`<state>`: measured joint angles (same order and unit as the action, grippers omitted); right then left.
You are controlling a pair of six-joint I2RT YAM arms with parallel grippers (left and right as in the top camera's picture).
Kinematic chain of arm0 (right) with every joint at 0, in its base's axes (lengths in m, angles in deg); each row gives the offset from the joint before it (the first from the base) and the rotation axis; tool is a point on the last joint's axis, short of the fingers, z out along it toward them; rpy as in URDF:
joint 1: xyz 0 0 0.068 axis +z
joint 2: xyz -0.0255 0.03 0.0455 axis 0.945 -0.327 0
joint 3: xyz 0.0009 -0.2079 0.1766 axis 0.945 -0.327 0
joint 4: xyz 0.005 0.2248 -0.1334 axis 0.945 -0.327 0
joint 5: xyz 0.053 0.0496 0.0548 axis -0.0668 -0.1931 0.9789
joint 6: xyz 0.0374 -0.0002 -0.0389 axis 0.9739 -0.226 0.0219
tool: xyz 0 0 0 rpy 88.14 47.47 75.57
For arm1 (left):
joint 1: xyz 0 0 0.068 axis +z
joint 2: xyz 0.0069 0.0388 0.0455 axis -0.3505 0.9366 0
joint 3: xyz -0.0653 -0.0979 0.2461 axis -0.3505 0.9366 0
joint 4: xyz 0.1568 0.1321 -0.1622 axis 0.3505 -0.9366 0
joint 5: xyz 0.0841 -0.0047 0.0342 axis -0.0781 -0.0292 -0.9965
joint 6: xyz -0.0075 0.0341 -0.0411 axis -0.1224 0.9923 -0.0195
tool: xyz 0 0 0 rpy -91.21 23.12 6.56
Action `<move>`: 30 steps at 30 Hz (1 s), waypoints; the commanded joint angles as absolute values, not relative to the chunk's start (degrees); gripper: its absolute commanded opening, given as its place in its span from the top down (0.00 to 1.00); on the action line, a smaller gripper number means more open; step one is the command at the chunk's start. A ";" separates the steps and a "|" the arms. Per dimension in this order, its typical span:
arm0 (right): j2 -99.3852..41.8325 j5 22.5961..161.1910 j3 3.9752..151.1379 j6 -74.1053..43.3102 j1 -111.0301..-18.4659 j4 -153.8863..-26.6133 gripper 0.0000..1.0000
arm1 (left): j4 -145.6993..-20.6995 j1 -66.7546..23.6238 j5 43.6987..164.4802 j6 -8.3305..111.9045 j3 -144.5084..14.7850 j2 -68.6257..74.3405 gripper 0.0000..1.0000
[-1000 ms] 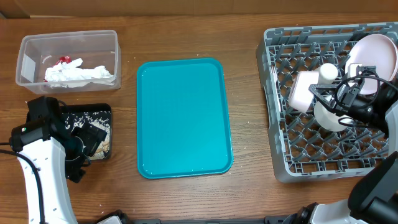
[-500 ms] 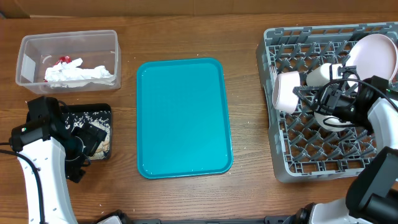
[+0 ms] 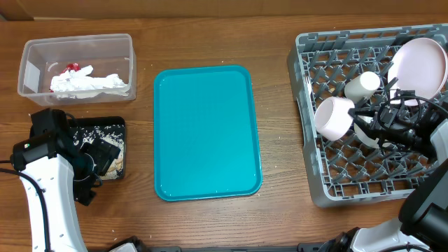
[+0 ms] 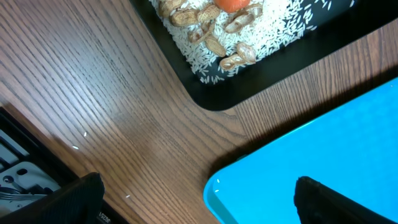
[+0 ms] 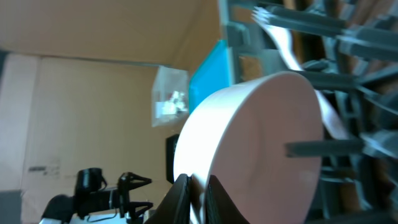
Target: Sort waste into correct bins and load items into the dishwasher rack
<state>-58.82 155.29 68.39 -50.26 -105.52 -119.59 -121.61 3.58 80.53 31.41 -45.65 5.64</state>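
Right fingers (image 5: 181, 198) pinch the rim of a white bowl (image 3: 333, 117) in the rack (image 3: 316, 180) (left fingers (image 4: 323, 200) spread wide, empty).

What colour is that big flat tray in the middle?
The tray is teal; overhead view shows it best.

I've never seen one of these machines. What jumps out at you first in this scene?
The bright teal tray in the middle of the wooden table draws the eye first. At the right, the right hand grips a white bowl by its rim over the big grey dishwasher rack, where a plate and a cup already sit. At far left, a clear tub holds crumpled white paper.
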 commanded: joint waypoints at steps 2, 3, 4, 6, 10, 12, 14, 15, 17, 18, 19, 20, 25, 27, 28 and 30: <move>-58.95 147.53 70.40 -40.34 -106.13 -117.91 0.89 | -121.57 3.62 80.53 32.13 -45.56 5.58 0.00; -58.82 145.69 71.38 -38.24 -106.13 -117.95 0.89 | -121.57 3.62 80.53 32.13 -45.56 5.58 0.00; -58.58 142.68 72.54 -35.29 -106.13 -118.00 0.89 | -121.57 3.62 80.53 32.13 -45.56 5.58 0.00; -57.70 135.84 75.19 -30.48 -106.13 -118.85 0.89 | -121.57 3.62 80.53 32.13 -45.56 5.58 0.00; -54.69 114.61 84.82 -21.10 -106.11 -126.59 0.77 | -121.57 3.62 80.53 32.13 -45.56 5.58 0.00; -54.25 109.37 88.58 -18.33 -106.11 -130.13 0.71 | -121.57 3.62 80.53 32.13 -45.56 5.58 0.00; -54.16 107.40 92.36 -17.43 -105.68 -134.02 0.71 | -121.57 3.62 80.53 32.13 -45.56 5.58 0.00; -54.10 107.42 93.33 -17.45 -105.33 -135.07 0.72 | -121.57 3.62 80.53 32.13 -45.56 5.58 0.00; -53.68 107.42 94.40 -17.98 -103.49 -137.03 0.72 | -121.57 3.62 80.53 32.13 -45.56 5.58 0.00; -53.42 107.40 94.40 -19.51 -101.50 -138.17 0.72 | -121.57 3.62 80.53 32.13 -45.56 5.58 0.00; -53.38 107.36 94.40 -21.01 -99.03 -139.46 0.72 | -121.57 3.62 80.53 32.13 -45.56 5.58 0.00; -53.38 106.16 94.40 -21.65 -95.93 -140.44 0.73 | -121.57 3.62 80.53 32.13 -45.56 5.58 0.00; -53.38 94.29 94.40 -16.71 -79.21 -140.49 0.80 | -121.57 3.62 80.53 32.13 -45.56 5.58 0.00; -53.38 82.29 94.40 -9.52 -70.64 -140.49 0.80 | -121.57 3.62 80.53 32.13 -45.56 5.58 0.00; -53.38 80.34 94.40 -8.71 -68.82 -140.49 0.80 | -121.57 3.62 80.53 32.13 -45.56 5.58 0.00; -53.38 77.48 94.22 -7.99 -64.61 -140.20 0.77 | -121.57 3.62 80.53 32.13 -45.56 5.58 0.00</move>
